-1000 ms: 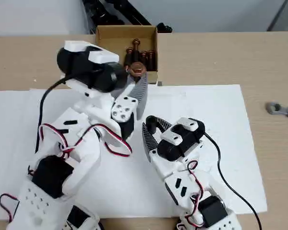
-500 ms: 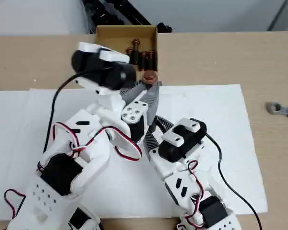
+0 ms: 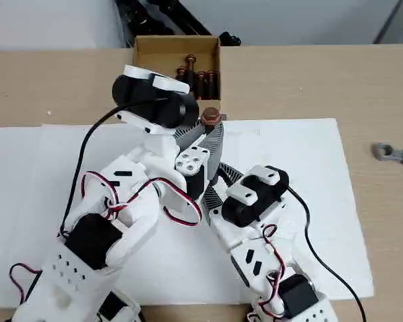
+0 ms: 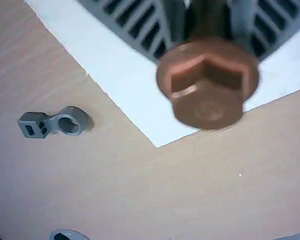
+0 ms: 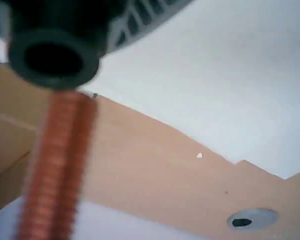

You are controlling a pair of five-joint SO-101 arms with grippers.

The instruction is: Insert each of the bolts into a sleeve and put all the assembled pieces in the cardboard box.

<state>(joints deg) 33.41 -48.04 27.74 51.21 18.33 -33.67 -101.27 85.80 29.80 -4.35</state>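
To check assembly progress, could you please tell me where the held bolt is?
In the high view, the bolt sits in the left gripper, by the near corner of the cardboard box, above the far edge of the white sheet.

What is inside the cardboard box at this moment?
Copper bolts are at the right side of the cardboard box. The left arm covers its near part, so anything there is hidden.

The cardboard box (image 3: 154, 48) is set at the back of the tabletop (image 3: 309, 80), behind the paper sheet (image 3: 289, 154). Just before it, a bolt (image 3: 210, 115) is held in the left claw (image 3: 207, 127), a sleeve (image 5: 54, 57) in the right claw (image 3: 219, 178) beside it. A bracket (image 3: 393, 153) is placed far right.
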